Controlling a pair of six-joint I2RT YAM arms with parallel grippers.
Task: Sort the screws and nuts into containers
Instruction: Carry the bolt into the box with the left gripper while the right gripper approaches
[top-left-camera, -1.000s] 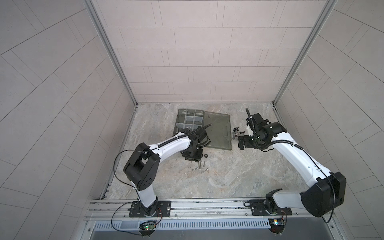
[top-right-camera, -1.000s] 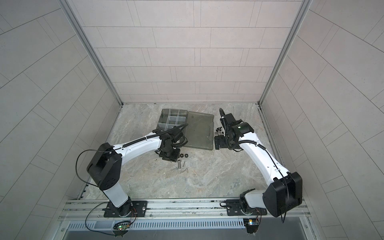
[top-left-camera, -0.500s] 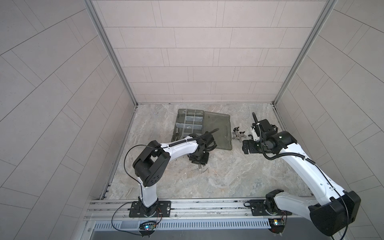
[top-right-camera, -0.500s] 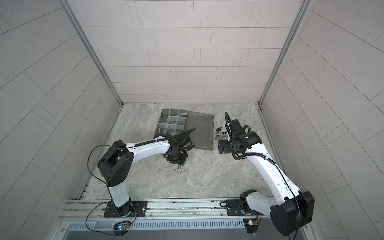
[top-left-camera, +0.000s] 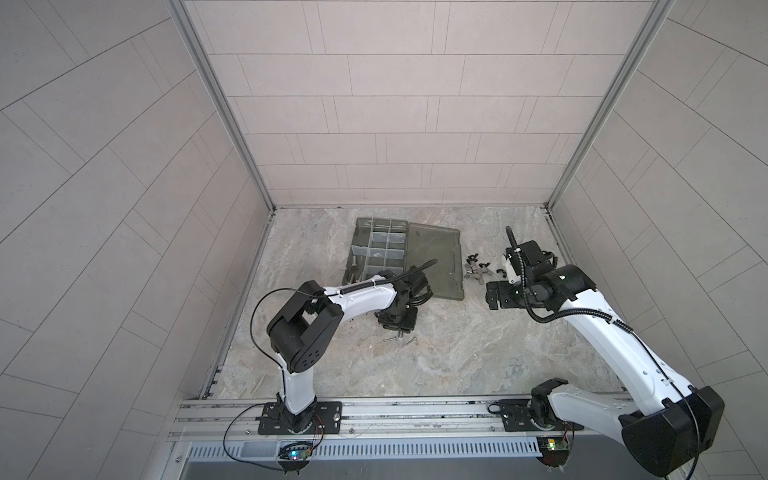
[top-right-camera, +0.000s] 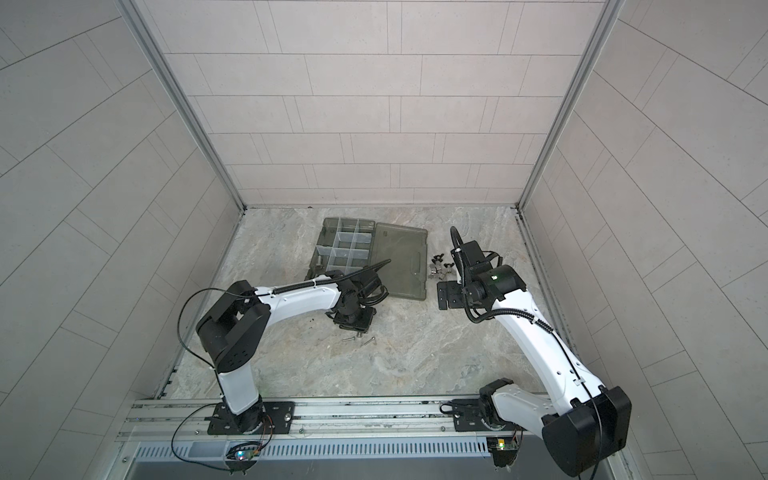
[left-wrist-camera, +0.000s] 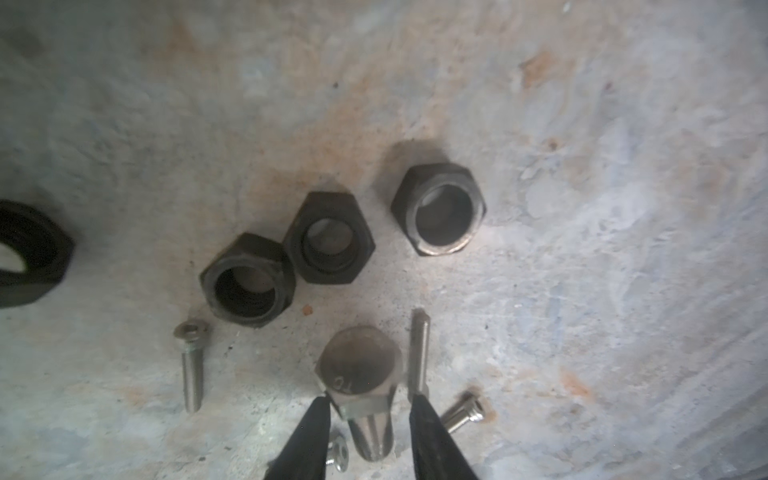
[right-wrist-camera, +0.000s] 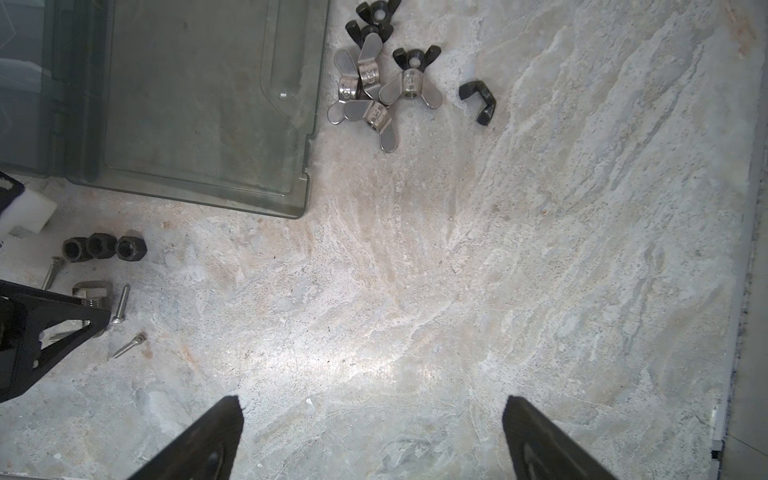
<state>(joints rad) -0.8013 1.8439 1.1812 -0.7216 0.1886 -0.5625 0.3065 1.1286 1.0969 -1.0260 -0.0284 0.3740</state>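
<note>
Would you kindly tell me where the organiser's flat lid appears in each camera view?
Top view: flat lid, mid-floor, right of the compartments.
Top view: same spot, between the arms.
Left wrist: not in it.
Right wrist: large, one edge close to the hex nuts.
Shared landmark: wing nuts beside the lid's outer edge; absent from the left wrist.

Dark and bright metal, smoky plastic
Hex nuts (left-wrist-camera: 328, 273) matt black metal, one rim worn bright; bolt (left-wrist-camera: 357, 368) and screws (left-wrist-camera: 192, 365) silvery metal; lid (right-wrist-camera: 187, 104) smooth translucent plastic; tabletop (right-wrist-camera: 457, 270) mottled, stone-look, matt.
</note>
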